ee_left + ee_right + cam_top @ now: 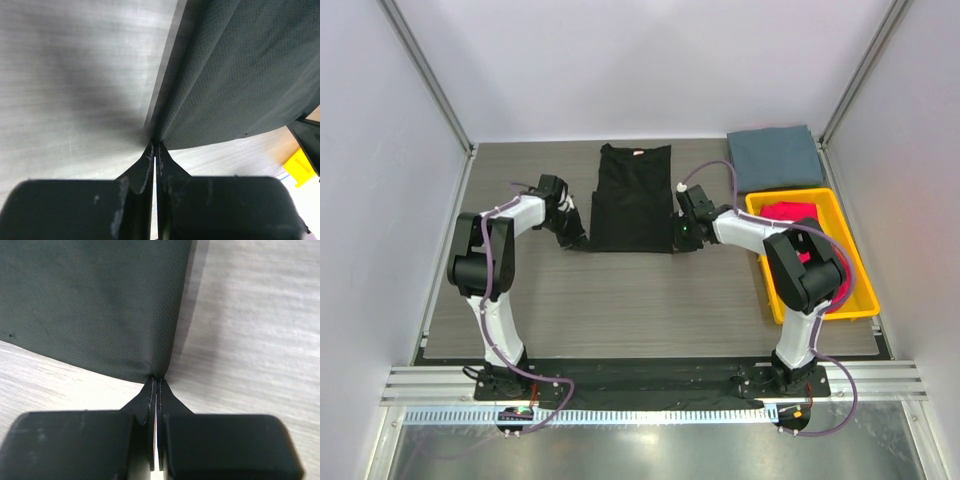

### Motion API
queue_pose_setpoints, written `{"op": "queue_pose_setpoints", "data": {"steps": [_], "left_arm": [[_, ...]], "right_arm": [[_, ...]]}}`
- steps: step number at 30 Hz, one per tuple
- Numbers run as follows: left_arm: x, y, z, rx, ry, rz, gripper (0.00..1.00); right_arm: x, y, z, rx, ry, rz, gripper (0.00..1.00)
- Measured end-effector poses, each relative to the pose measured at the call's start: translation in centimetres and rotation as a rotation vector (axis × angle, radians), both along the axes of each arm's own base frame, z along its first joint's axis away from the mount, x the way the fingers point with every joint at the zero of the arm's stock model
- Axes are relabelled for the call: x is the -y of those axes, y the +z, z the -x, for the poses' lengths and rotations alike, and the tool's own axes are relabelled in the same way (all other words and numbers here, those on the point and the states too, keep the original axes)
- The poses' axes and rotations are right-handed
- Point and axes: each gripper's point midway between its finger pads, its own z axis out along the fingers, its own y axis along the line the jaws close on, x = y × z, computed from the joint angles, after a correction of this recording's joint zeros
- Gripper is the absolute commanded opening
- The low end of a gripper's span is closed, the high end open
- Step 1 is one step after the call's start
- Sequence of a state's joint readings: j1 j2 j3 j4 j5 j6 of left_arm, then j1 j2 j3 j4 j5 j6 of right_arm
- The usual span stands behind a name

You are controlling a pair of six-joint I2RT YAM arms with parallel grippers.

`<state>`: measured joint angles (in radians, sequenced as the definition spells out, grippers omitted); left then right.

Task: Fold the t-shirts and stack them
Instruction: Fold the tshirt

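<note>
Evenness matters now: our left pincer (580,241) and right pincer (680,238) each clamp shut on a bottom hem corner of the black t-shirt (632,200) lying left of the yellow tray (786,194), so we should raise both together, hem taut, and fold it over flat.

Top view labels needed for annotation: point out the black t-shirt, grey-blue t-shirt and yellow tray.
black t-shirt (632,200), top view, middle of its body.
grey-blue t-shirt (775,157), top view, centre of the folded cloth.
yellow tray (788,194), top view, its far rim.
</note>
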<state>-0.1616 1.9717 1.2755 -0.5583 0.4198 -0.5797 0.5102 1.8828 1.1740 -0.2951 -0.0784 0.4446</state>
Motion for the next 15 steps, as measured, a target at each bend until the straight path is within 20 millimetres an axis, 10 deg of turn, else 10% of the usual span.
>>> {"op": "queue_pose_setpoints", "data": {"steps": [15], "left_arm": [[2.9, 1.5, 10.1, 0.004, -0.100, -0.037, 0.00]], "right_arm": [[4.3, 1.2, 9.5, -0.029, 0.011, 0.035, 0.01]]}}
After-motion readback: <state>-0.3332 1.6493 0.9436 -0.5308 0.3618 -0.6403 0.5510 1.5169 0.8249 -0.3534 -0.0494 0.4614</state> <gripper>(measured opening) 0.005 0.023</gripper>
